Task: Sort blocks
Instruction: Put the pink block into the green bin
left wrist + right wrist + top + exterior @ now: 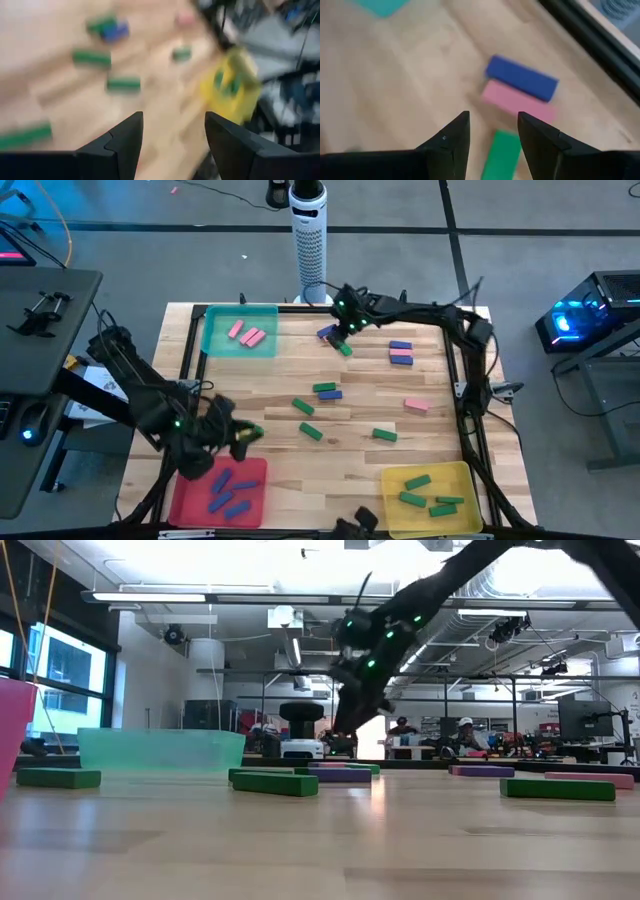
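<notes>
We note the right gripper (492,137), fingers spread and empty, above a small flat green rectangular block (502,152) beside parallel pink (512,102) and blue (521,77) blocks; left gripper (172,137) likewise spread.

No legible text, label, brand, number or sign appears in any view. The blocks (325,389), the trays and the desk (350,415) carry no markings. Monitors in the room beyond the desk, seen in the low view, are too small and blurred to read.
</notes>
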Robot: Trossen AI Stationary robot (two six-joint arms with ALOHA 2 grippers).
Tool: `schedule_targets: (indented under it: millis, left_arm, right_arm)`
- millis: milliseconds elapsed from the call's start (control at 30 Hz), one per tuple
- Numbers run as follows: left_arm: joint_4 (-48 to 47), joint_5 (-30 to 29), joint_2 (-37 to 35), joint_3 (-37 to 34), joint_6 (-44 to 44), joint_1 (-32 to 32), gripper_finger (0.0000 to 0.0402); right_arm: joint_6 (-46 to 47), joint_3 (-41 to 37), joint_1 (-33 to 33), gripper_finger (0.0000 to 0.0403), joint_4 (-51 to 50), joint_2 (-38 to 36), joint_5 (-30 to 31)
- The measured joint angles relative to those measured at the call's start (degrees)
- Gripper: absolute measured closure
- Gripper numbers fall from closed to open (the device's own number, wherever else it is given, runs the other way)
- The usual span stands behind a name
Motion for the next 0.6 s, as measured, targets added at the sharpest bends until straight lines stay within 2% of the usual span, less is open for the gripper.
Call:
schedule_targets:
  millis: [100,233,433,600]
  left_arm:
    - [-0.42,-5.86,-1.96,0.01,2.97,1.93,0.0204]
    - [-0.32,-7.32,-3.62,0.00,6.91,4.71,0.0204]
    - [-0.23,-7.07,-3.74,0.00,11.20,7.01,0.0205]
    - [-0.21,-7.06,-3.74,0.00,12.03,7.70,0.0205]
  right_arm:
    - [1.95,5.91,-1.05,0.0257,-4.79,5.73,0.31]
    - [2.29,11.36,-1.63,0.0257,-12.24,11.74,0.52]
    - [0.96,12.87,-1.38,0.0257,-15.27,13.89,-0.71]
    - [-0.07,11.97,0.84,0.0257,-20.85,12.03,-7.42]
